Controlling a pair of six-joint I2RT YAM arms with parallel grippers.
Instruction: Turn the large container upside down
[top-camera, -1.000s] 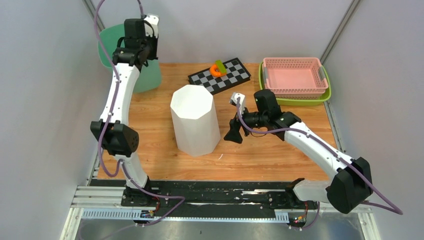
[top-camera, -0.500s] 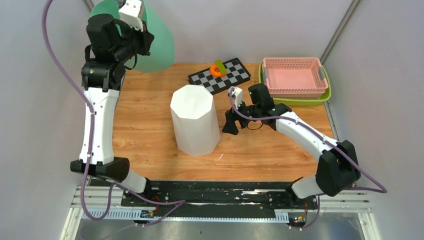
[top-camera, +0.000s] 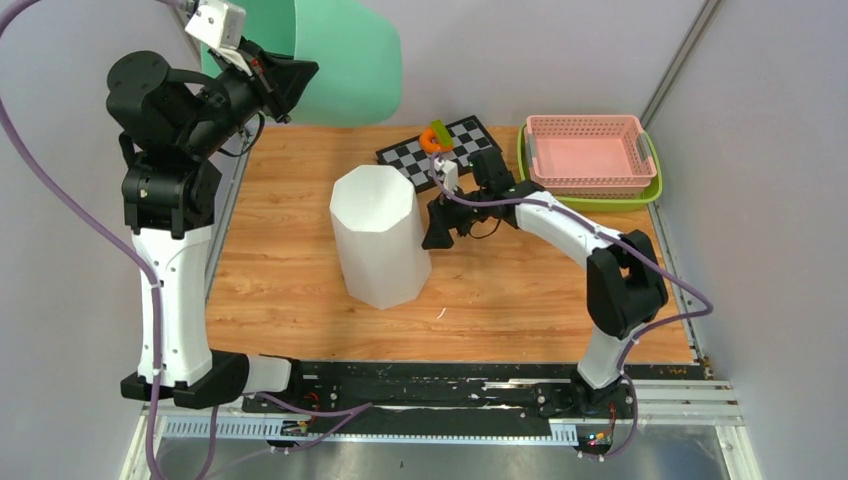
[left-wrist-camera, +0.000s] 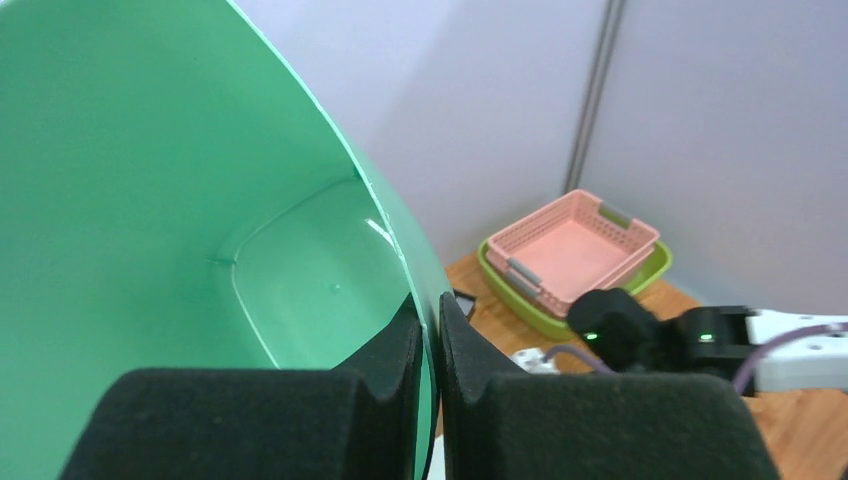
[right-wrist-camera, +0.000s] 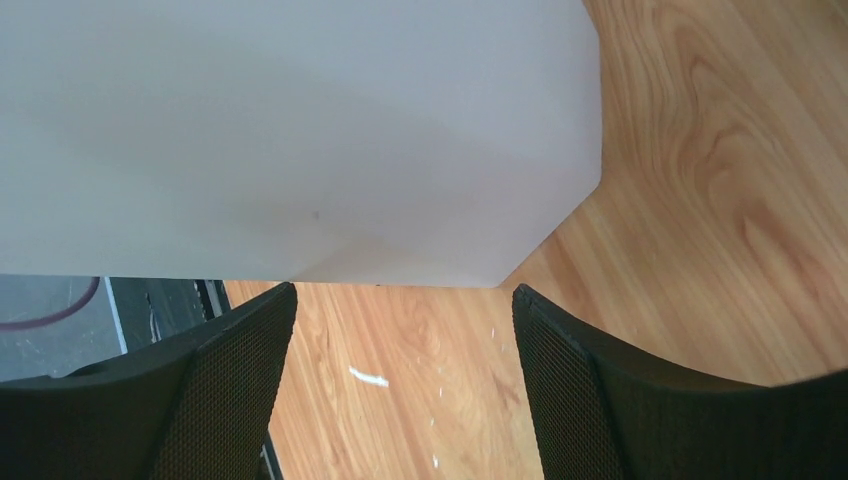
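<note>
Two big containers are in view. A green container (top-camera: 340, 60) hangs in the air above the table's far left corner, tilted, its mouth facing my left wrist camera and its inside (left-wrist-camera: 150, 200) empty. My left gripper (top-camera: 290, 75) is shut on its rim, one finger inside the wall and one outside (left-wrist-camera: 428, 320). A white octagonal container (top-camera: 378, 235) stands mid-table with a closed face up. My right gripper (top-camera: 432, 232) is open right beside its right wall, with the white wall (right-wrist-camera: 300, 130) just ahead of the spread fingers (right-wrist-camera: 405, 290).
A checkerboard (top-camera: 455, 152) with an orange-and-green piece (top-camera: 435, 138) lies behind the white container. A pink basket (top-camera: 588, 152) sits in a green tray (top-camera: 640, 198) at the back right. Grey walls enclose the table.
The left arm has lifted the green container off the table and swung it up and rightward. My right gripper has moved left to the white container, which has shifted slightly left.
</note>
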